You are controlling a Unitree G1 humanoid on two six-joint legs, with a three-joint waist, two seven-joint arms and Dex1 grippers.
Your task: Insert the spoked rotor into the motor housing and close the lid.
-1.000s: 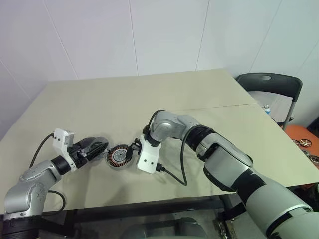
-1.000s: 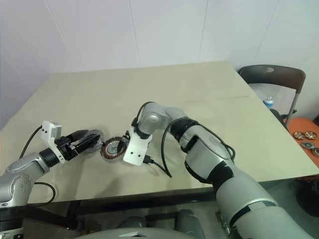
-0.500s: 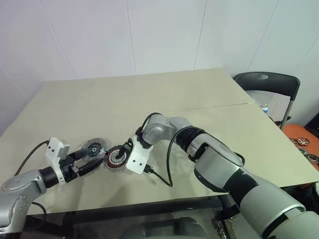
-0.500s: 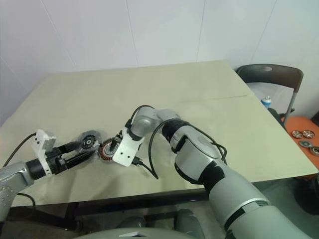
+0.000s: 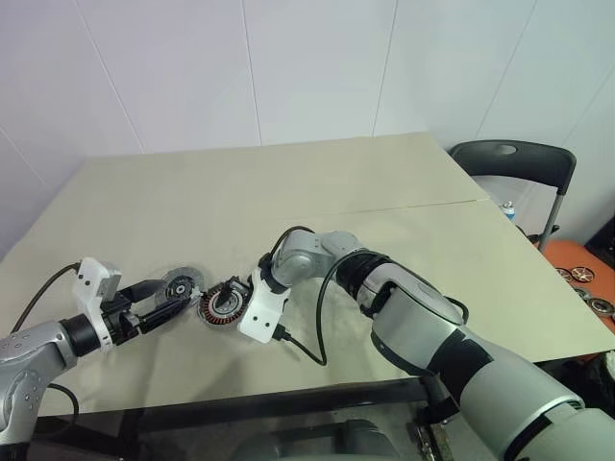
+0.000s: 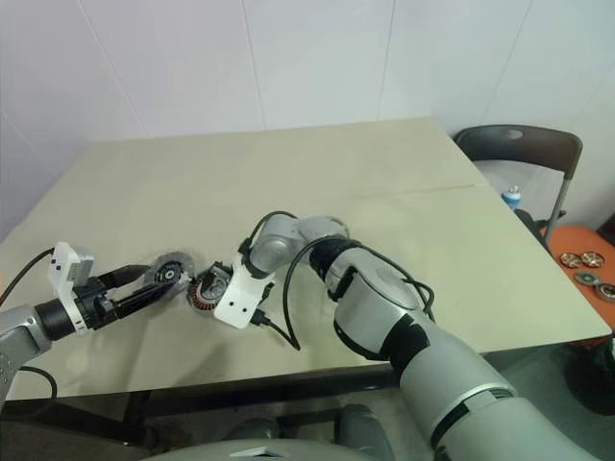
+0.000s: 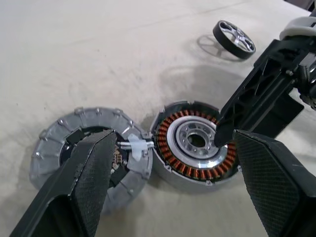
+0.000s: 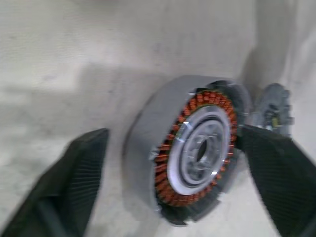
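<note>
The motor housing (image 7: pixel 195 143), a flat disc ringed with copper windings, lies on the tan table (image 5: pixel 384 192). My right gripper (image 8: pixel 173 148) is open, one finger over the housing and the other outside its rim. The silver-grey ribbed lid (image 7: pixel 89 153) lies flat beside the housing, touching its rim. My left gripper (image 7: pixel 173 136) is open and points at both discs from a short way back, holding nothing. The spoked rotor (image 7: pixel 234 38), a small dark wheel, lies on the table beyond the housing. From the head, the housing (image 5: pixel 223 304) sits between the two grippers.
A black cable (image 5: pixel 298 346) loops from my right wrist over the table near its front edge. A dark chair (image 5: pixel 519 163) stands past the table's right side, with an orange thing (image 5: pixel 581 279) holding small wheels on the floor.
My right gripper's jaws have spread wider at the housing. My left gripper has drawn back off the lid, which now shows uncovered. The head camera has barely shifted.
</note>
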